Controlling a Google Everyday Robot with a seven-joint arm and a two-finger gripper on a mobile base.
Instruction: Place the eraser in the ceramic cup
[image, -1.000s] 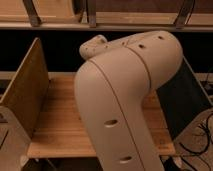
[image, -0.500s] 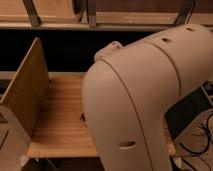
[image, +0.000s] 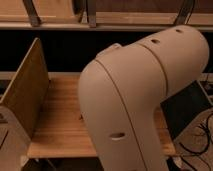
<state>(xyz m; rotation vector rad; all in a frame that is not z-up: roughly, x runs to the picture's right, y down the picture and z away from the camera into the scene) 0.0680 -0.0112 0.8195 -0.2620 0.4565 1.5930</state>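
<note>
One beige arm segment (image: 145, 100) filling my view above the wooden surface (image: 60, 130), claw out of sight, jaws wide apart, its hold I cannot tell, eraser and ceramic cup hidden from me

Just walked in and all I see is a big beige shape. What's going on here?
That shape is the robot's arm, close to the camera and blocking most of the wooden table. Its hand is out of view, so nothing can be seen being handled. A wooden panel stands at the table's left side. Neither the eraser nor the ceramic cup shows, so how far the job has got cannot be told.
</note>
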